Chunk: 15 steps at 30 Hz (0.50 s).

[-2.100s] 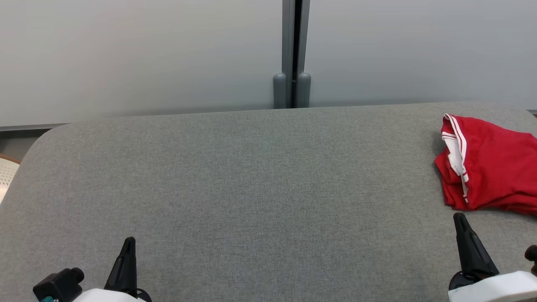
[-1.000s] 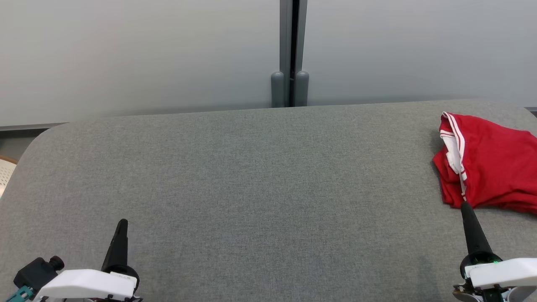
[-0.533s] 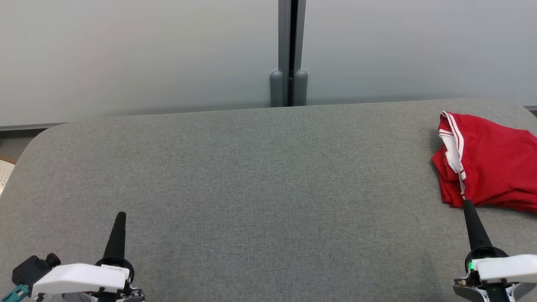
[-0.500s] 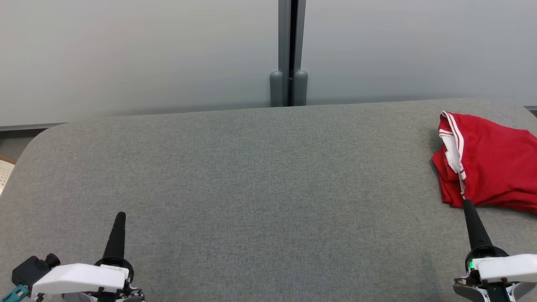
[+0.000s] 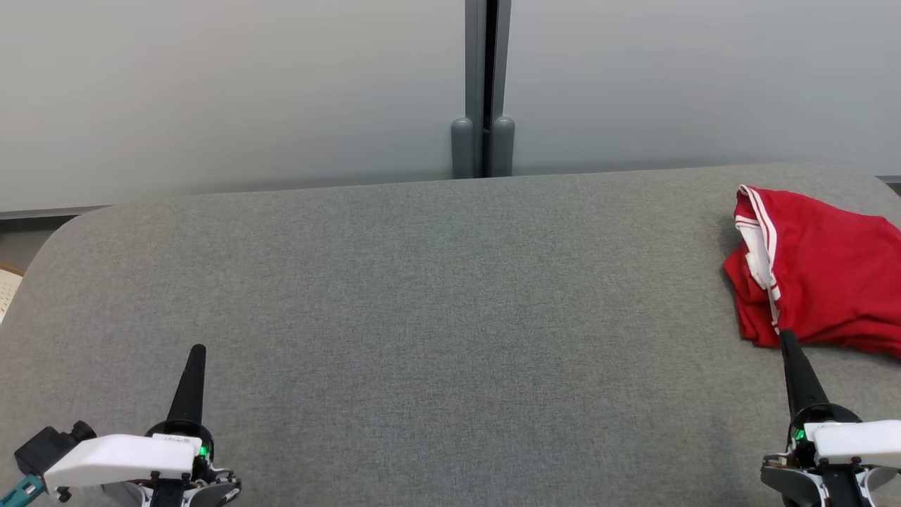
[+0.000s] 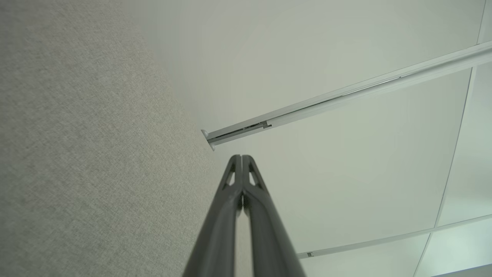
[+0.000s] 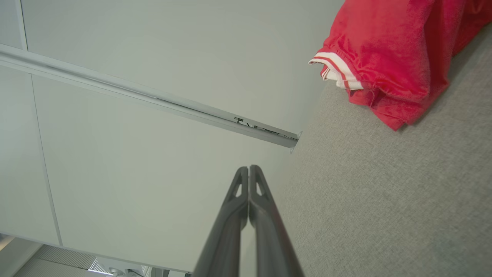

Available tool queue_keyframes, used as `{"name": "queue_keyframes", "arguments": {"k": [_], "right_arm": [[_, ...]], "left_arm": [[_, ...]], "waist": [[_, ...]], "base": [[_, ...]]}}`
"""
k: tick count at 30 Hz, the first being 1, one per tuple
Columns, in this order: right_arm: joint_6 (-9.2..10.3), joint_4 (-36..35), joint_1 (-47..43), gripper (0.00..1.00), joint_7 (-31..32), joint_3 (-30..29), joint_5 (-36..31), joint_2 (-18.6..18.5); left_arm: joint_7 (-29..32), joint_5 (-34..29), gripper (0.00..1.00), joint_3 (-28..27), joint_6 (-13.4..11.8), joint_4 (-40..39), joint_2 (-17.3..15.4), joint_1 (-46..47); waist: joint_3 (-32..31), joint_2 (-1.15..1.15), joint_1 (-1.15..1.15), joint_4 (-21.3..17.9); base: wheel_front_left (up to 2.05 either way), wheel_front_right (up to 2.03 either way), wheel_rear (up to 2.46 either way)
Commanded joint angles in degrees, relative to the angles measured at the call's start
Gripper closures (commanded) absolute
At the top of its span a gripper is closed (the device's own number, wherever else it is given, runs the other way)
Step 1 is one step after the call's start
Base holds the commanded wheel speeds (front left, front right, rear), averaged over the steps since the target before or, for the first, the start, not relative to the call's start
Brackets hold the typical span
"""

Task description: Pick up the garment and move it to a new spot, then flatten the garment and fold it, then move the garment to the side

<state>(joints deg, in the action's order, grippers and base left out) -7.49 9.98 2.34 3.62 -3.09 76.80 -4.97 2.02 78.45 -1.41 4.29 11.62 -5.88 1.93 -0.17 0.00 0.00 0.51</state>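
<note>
While garment [image 5: 823, 282] bunches just ahead of right fingers [image 5: 799, 380] at right edge of surface [image 5: 450, 282] | left fingers [image 5: 191, 384], right fingers: pressed together | bare surface between.

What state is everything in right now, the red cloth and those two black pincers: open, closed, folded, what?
Red garment: bunched in a loose heap at the right end of the grey table, not flattened, not folded, not held.
Left gripper: shut, empty, over bare table.
Right gripper: shut, empty, close to the garment's near edge but not touching it.
</note>
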Motion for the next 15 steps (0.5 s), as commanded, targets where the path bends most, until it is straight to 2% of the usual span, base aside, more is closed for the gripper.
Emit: {"name": "queue_keyframes", "arguments": {"k": [1,15], "right_arm": [[-0.02,0.0,1.0,1.0,0.4,-0.3,1.6,-0.1],[-0.01,1.6,2.3,1.0,1.0,-1.0,7.8,0.4]], "left_arm": [[0.3,1.3,1.0,-0.6,0.5,-0.1,0.0,1.7],[1.7,6.7,1.0,-2.1,1.7,0.9,0.9,2.8]], "waist": [[0.0,0.0,0.0,0.0],[0.1,0.0,0.0,-0.2]], "base": [[0.0,0.0,0.0],[0.0,0.0,0.0]]}}
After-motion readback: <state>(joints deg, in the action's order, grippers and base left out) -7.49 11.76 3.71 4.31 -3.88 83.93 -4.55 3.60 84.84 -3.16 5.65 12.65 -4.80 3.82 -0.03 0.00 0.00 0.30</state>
